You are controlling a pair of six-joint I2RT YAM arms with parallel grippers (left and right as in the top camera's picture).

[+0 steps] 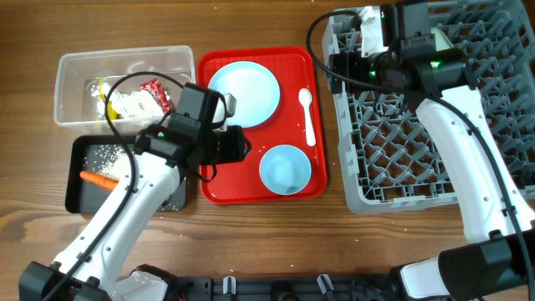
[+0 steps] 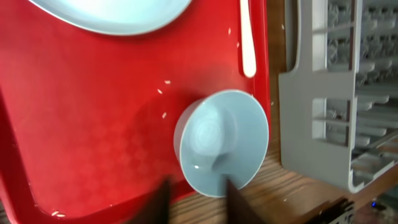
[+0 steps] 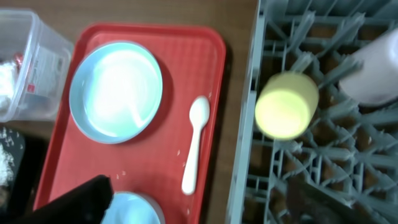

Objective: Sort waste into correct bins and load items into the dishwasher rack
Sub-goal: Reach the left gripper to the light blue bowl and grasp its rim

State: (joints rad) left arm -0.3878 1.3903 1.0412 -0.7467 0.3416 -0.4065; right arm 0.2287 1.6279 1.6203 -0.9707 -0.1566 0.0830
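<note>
Right tool (image 3: 198,202) apart, left tool (image 2: 196,202) cannot tell, one plate (image 1: 244,94), one bowl (image 1: 284,167), one spoon (image 1: 308,117)

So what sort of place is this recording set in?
Probably a tabletop mock-up of a dish-clearing station, not a real kitchen: a grey dishwasher rack sits on a bare wooden table, with a red tray and a clear waste tub.
</note>
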